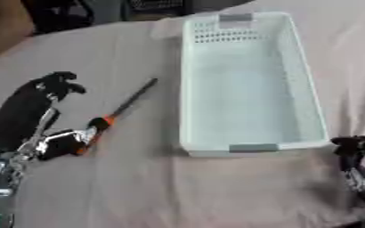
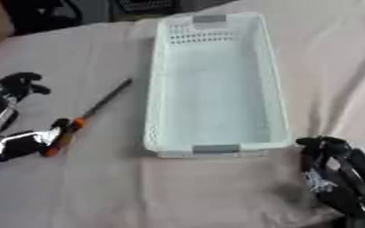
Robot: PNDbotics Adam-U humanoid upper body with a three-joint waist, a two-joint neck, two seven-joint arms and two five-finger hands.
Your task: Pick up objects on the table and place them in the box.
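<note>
A test setup in what looks like a lab or office: my bench [image 1: 216,191] is draped in pinkish cloth [image 2: 178,191], with dark office chair bases [image 1: 57,18] on the floor beyond its far edge.

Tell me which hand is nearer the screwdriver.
Left. The left hand is at the screwdriver, its thumb above the orange handle end. The right hand sits past the basket, near its front right corner.

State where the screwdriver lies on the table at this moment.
The screwdriver lies on the cloth-covered table left of the pale box, its dark shaft angled toward the box's far end and its orange handle below the thumb side of the left hand.
</note>
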